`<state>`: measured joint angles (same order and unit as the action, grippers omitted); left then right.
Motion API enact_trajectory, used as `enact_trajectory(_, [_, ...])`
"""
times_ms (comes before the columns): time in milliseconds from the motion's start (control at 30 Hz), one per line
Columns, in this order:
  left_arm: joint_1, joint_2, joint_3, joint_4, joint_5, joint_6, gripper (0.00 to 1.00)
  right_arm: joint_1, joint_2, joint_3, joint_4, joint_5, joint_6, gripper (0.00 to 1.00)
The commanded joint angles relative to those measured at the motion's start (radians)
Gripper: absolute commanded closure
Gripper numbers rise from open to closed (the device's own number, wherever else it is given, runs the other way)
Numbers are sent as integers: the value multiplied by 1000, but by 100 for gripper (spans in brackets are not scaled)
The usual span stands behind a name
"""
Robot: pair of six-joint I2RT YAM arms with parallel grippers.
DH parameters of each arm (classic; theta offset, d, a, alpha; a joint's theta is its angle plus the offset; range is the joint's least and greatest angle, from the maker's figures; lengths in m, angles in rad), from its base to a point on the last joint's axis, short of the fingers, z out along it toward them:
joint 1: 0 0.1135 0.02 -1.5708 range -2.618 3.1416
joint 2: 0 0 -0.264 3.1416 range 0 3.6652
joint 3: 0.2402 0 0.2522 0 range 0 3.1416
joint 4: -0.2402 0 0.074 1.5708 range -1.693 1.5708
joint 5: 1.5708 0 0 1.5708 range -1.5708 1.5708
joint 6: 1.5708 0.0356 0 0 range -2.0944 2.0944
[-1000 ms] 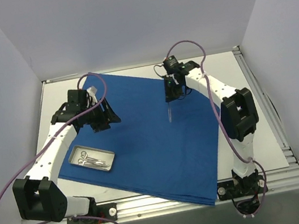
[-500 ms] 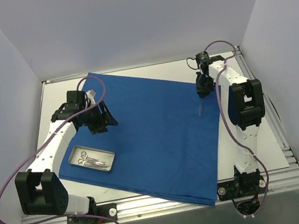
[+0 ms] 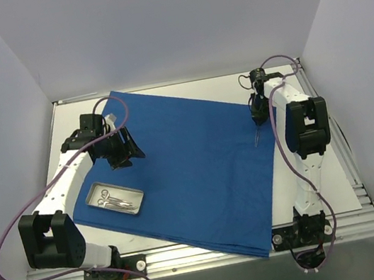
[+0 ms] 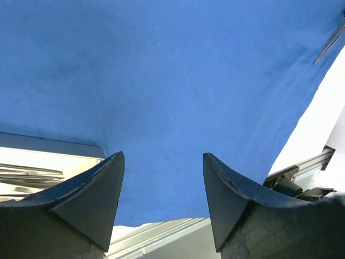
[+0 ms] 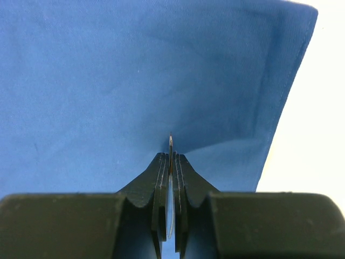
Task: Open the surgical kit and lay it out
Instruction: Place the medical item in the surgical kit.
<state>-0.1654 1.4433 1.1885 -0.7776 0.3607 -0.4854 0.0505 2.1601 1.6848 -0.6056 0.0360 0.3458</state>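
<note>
Right hand [image 5: 170,164] moved to drape [image 3: 197,160] edge, instrument [image 5: 171,144] edge-on, tray [image 4: 43,150] half hidden

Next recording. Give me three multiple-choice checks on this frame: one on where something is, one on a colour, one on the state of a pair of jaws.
1. Where is the metal tray?
A. On bare table at the far right
B. Held up by the left arm
C. On the drape, near its left corner

2. What colour is the drape?
A. Royal blue
B. Green
C. White

3. How do the right jaws stand?
A. Wide open and empty
B. Shut on a thin silver instrument
C. Out of every view

Answers:
1 C: the top view shows the tray lying on the cloth by the left arm.
2 A: all three views show blue cloth.
3 B: the right wrist view shows the jaws closed with the thin metal strip between them.
</note>
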Motion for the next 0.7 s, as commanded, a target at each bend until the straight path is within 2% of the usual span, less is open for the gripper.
enact_trajectory(0, [7, 5, 54, -12, 26, 18, 32, -14, 33, 6, -11, 38, -19, 100])
enact_trajectory(367, [13, -3, 45, -22, 29, 18, 32, -17, 84, 16, 6, 65, -64, 100])
enact_trajectory(667, [15, -12, 22, -17, 34, -1, 32, -17, 92, 38, -14, 64, -57, 82])
